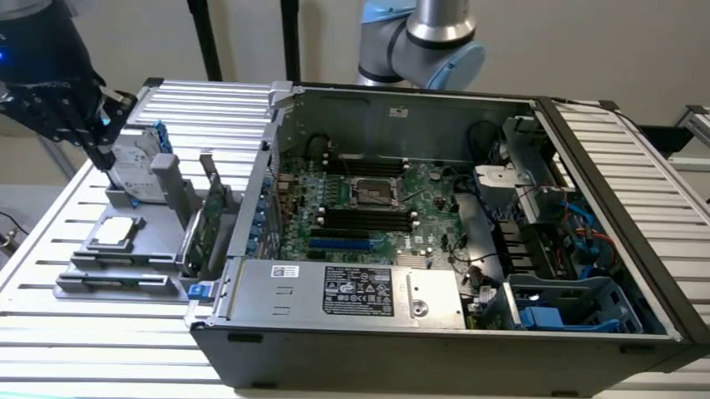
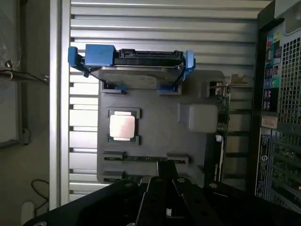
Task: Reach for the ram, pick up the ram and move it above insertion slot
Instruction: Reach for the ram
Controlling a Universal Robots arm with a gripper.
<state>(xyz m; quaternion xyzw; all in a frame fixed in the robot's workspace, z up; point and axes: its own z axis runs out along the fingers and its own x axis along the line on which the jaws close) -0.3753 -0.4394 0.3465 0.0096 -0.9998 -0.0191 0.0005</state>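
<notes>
Over grey tray (image 2: 160, 127), gripper (image 2: 162, 169) hovers, jaws shut, holding nothing; ram (image 2: 146, 158) sits close by, apparently propped on edge for easy pinching.

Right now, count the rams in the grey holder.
2. One ram lies beside the CPU; the other ram just beyond it, partly behind the gripper. More may be hidden.

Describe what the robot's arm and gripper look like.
The arm is a round silver-grey tube with pale blue caps at its joints. The gripper is black all over, bulky at the body and tapering toward its tip, with a small blue light on its housing. The wrist view shows small screws on its matte body.
</notes>
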